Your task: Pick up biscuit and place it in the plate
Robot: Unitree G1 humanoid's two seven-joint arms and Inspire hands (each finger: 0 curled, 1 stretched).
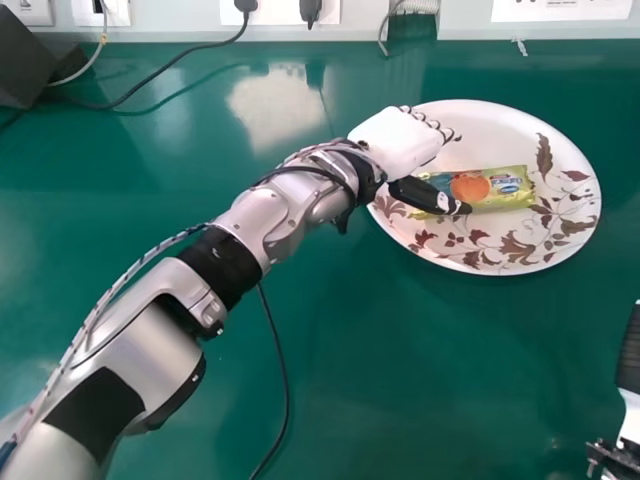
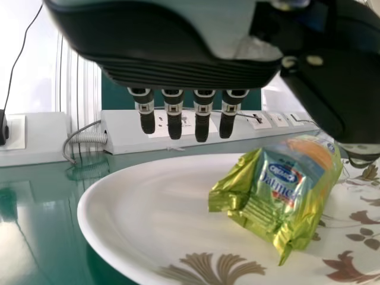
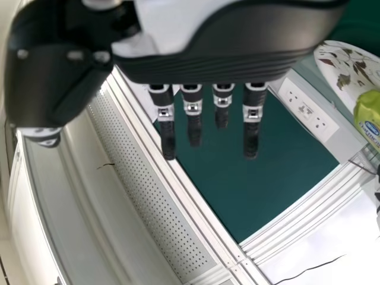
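Pale wall trunking (image 1: 280, 15) with sockets runs along the far edge of a glossy green worktop (image 1: 330, 370), and a dark box-like thing (image 1: 30, 65) sits at its far left corner. Black cable (image 1: 170, 62) trails from the trunking across that corner. Towards the worktop's right side is a white oval plate (image 1: 480, 262) with brown leaf patterns.

On the plate lies the biscuit packet (image 1: 505, 190), green-yellow and crinkled at its end, left of the plate's middle and lengthwise towards its right rim. The left hand (image 1: 400, 140) is over the plate's far left rim, its fingers (image 2: 202, 122) straight and slightly spread, pinching nothing. Its thumb (image 1: 425, 192) passes over the packet's left part; whether the two touch, I can't tell. At the worktop's right edge, near the front corner, is the right hand (image 1: 630, 412), fingers (image 3: 167, 133) straight and apart, holding nothing.
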